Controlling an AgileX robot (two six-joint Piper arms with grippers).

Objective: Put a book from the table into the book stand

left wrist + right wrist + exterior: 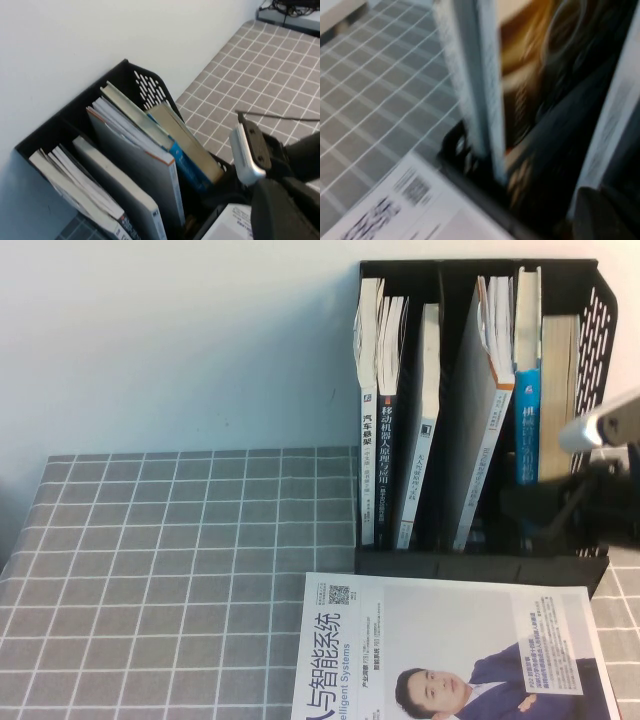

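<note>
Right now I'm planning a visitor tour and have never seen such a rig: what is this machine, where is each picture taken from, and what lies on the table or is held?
It is a robot with two arms, each ending in a gripper. One picture looks down from a raised camera; the other two come from wrist cameras. On the grey checked table stands a black book stand holding several upright books; a large white book lies flat before it. The right gripper is at the stand's front right; whether it holds anything cannot be seen. The left gripper is out of view.
</note>
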